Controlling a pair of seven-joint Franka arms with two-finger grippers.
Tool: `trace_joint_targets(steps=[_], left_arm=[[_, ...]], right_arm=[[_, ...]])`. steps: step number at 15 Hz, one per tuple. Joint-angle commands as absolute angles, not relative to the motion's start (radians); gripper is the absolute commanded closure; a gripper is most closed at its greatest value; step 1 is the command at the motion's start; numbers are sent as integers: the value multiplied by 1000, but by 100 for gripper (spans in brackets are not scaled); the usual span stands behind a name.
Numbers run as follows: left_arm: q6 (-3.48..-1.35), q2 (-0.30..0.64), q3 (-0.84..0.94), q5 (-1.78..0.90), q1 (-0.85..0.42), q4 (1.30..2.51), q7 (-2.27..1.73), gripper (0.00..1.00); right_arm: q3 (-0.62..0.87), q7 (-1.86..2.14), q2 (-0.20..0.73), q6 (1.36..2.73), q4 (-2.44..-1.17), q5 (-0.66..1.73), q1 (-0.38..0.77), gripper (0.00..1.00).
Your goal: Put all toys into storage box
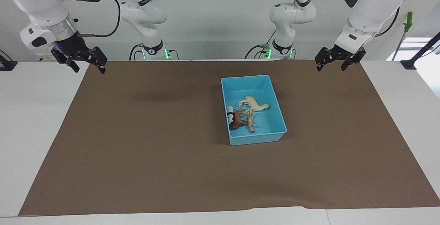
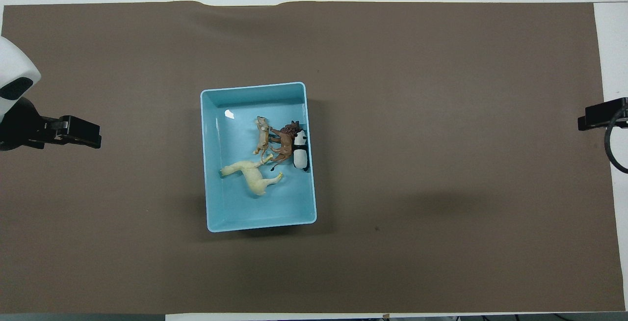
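Observation:
The light blue storage box (image 1: 245,78) stands on the brown mat, a little toward the left arm's end; it also shows in the overhead view (image 2: 252,86). All four toys lie inside it: the cream-white horse (image 1: 255,104) (image 2: 250,173), the tan spotted cat (image 1: 251,121) (image 2: 262,137), the brown one (image 1: 238,120) (image 2: 283,145) and the panda (image 1: 230,114) (image 2: 300,150) against the box's wall. My left gripper (image 1: 331,67) is open and empty, raised near the middle of the mat's edge at its own end. My right gripper (image 1: 88,68) is open and empty over the middle of the mat's edge at its own end.
The brown mat (image 1: 154,142) covers most of the white table (image 1: 34,132). A green-handled tool (image 1: 407,22) stands by the wall at the left arm's end. Black clamps (image 1: 409,65) sit at the table's edges.

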State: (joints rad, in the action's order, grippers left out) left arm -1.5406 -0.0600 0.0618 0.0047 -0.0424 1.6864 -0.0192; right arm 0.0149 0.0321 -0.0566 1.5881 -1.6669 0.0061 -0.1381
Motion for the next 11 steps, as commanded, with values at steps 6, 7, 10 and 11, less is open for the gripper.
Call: trace_joint_targets(steps=[6,7,10,11], left_arm=[[-1589,-35,67,15,-34,1666,17,0],[-1585,-34,67,11,-29,1663,17,0],[-1583,-20,66,5,-29,1640,18,0],[-1588,-17,64,5,-29,1640,18,0]], right_arm=[[23,20,-64,1580,-1674,-6,-146,0],[25,20,-64,1580,-1674,-6,-146,0],[23,20,-64,1580,-1672,-6,-146,0],[25,20,-64,1580,-1674,-6,-146,0]])
